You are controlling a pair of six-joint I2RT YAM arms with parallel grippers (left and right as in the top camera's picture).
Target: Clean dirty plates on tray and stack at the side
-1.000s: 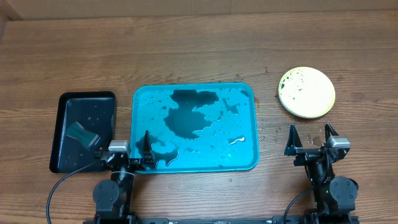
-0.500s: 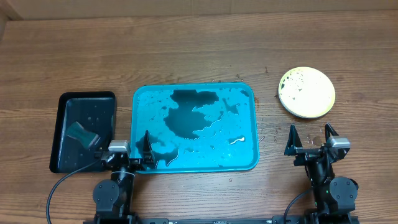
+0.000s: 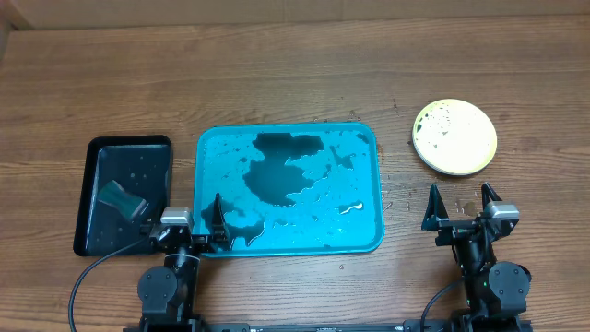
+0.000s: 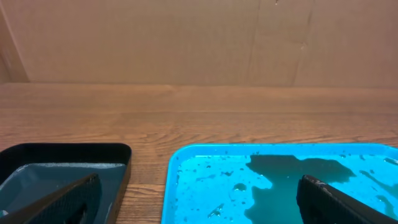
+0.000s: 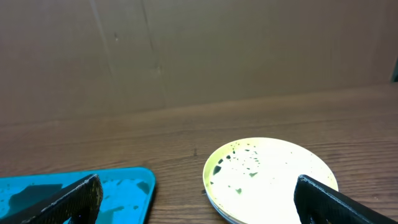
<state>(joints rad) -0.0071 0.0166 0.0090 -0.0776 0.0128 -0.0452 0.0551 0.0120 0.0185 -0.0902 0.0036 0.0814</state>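
Wood-grain table (image 3: pixel 295 74), plain brown cardboard wall (image 4: pixel 186 37) behind, soft even light.

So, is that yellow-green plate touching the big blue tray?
Apart. The overhead view shows a strip of bare table between the plate and the tray; the right wrist view shows the same gap.

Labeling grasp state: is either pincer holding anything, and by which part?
Nothing is held. The left pincer and right pincer both stand open and empty; the yellow-green plate lies apart from the right one.
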